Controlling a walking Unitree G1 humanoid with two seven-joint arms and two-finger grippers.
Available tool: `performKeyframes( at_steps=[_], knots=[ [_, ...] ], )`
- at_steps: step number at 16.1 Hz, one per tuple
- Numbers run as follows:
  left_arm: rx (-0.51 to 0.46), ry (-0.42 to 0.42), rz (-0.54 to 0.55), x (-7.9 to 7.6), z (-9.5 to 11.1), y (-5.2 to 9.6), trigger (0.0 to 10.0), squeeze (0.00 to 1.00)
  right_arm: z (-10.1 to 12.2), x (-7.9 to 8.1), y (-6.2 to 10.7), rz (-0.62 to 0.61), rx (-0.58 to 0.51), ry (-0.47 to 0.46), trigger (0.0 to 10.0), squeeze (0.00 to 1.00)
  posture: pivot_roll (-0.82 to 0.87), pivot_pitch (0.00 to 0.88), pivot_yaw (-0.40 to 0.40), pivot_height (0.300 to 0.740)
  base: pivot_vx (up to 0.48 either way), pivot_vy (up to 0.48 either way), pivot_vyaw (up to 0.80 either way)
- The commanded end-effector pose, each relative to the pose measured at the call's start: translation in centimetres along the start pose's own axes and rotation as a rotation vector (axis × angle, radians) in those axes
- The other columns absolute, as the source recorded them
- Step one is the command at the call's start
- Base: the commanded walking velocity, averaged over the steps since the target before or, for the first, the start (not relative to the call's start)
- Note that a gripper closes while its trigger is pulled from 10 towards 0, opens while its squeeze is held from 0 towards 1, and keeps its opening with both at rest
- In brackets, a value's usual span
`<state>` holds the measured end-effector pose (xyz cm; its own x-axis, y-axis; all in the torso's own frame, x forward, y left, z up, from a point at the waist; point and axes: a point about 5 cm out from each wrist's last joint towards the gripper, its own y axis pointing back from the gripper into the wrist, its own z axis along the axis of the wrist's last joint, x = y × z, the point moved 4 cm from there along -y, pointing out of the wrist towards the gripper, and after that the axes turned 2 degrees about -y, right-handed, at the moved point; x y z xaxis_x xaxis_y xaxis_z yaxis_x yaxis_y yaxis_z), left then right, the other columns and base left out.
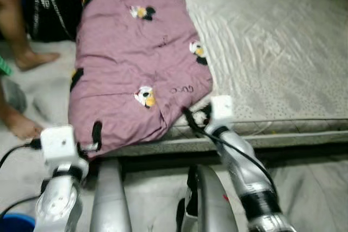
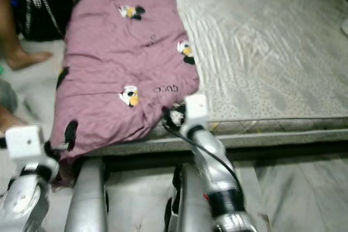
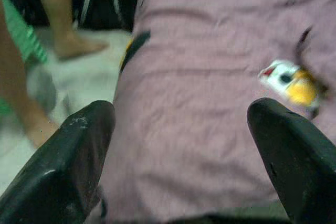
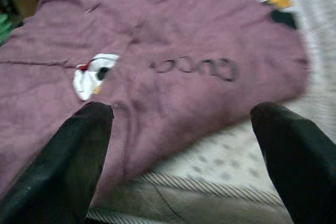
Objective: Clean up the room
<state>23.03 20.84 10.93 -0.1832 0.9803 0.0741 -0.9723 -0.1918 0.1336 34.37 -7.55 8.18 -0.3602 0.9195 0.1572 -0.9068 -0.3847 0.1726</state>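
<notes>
Blanket: a mauve blanket (image 1: 130, 58) with cartoon prints and dark lettering lies along the left side of the bed, from the top of the frame to the near edge, its lower corner hanging over.
Bed: pale grey mattress (image 1: 272, 42), bare across the upper right of the frame.
Left hand: the left hand (image 3: 178, 166) is spread wide at the blanket's lower-left corner, fingers either side of the cloth, holding nothing.
Right hand: the right hand (image 4: 181, 156) is also spread wide, at the blanket's lower-right corner by the mattress edge, holding nothing.
Person: bare legs and feet (image 1: 27, 58) on the floor at the left edge.
Bag: a dark bag (image 1: 49, 4), upper left.
</notes>
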Motion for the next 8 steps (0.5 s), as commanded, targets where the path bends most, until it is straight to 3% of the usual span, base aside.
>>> performKeyframes(
  at_steps=[1,5,8],
  knots=[
    [-0.021,-0.002,-0.008,0.1,0.9,0.4,10.0,0.00,-0.8,0.7,-0.4,0.037,0.017,0.007,10.0,0.00,0.15,0.254,-0.126,0.595,0.000,0.000,0.00],
    [0.079,-0.057,0.050,2.0,-0.1,3.1,10.0,0.00,0.5,2.2,-3.4,0.080,-0.025,0.018,10.0,0.00,0.20,0.326,-0.121,0.590,0.000,0.000,0.00],
    [0.098,-0.064,0.063,2.5,-0.1,3.9,10.0,0.00,1.5,2.6,-4.6,0.069,-0.055,0.006,10.0,0.00,0.22,0.345,-0.121,0.565,0.000,0.000,0.00]
  ],
)
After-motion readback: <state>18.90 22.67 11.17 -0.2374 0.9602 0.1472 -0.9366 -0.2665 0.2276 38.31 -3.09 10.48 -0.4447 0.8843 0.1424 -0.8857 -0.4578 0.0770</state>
